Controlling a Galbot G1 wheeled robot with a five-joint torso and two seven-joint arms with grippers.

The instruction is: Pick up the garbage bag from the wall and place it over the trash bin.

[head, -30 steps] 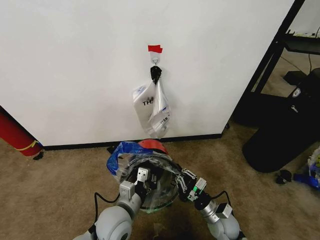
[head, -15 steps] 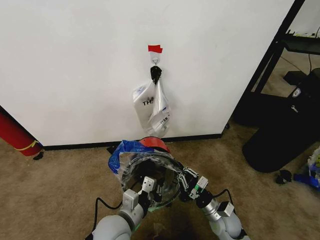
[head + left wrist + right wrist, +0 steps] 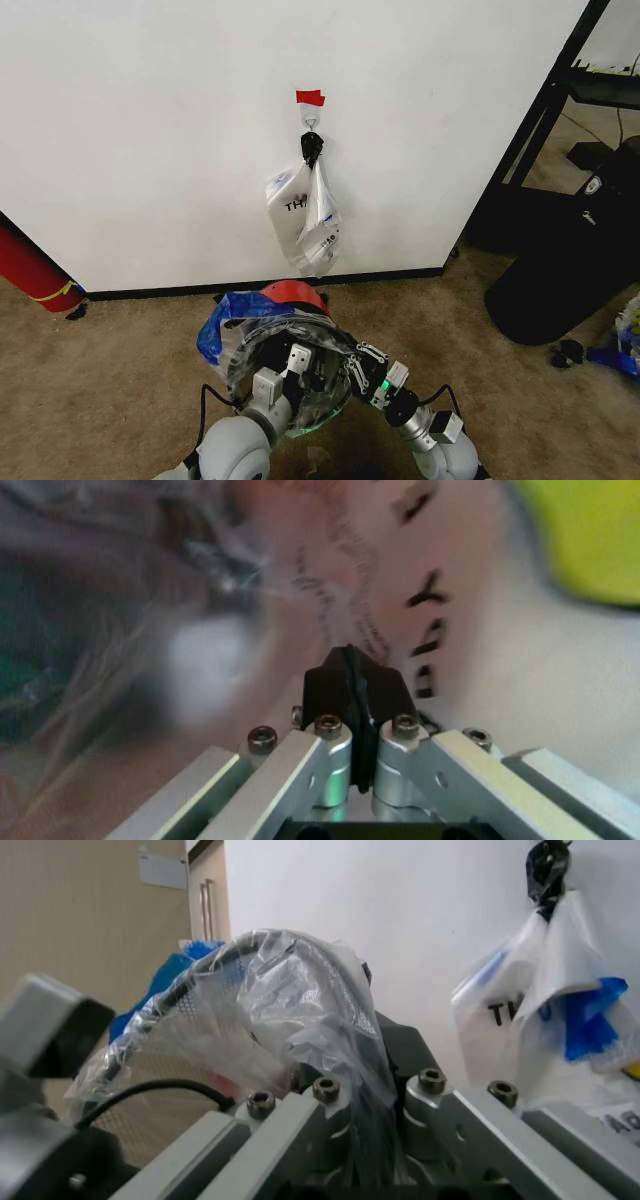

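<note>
Both our arms reach forward and low from the head view's bottom edge, meeting at the trash bin (image 3: 285,365) on the carpet (image 3: 120,370) just in front of the wall (image 3: 150,120). Our left gripper (image 3: 290,362) sits inside the bin's mouth, jaws clenched together on the garbage bag (image 3: 232,318); our right gripper (image 3: 362,368) is at the bin's right rim, jaws likewise pinched on the plastic. The bag is draped over the bin's rim, its blue patch bunched at the far left side, the bin's red base showing beyond it. The left wrist view adds black print on film pressed close against the pads. The right wrist view shows the film stretched over the wire rim, and, behind it, a second bag (image 3: 545,1001) hanging from the hook (image 3: 311,122) under red tape (image 3: 310,97).
</note>
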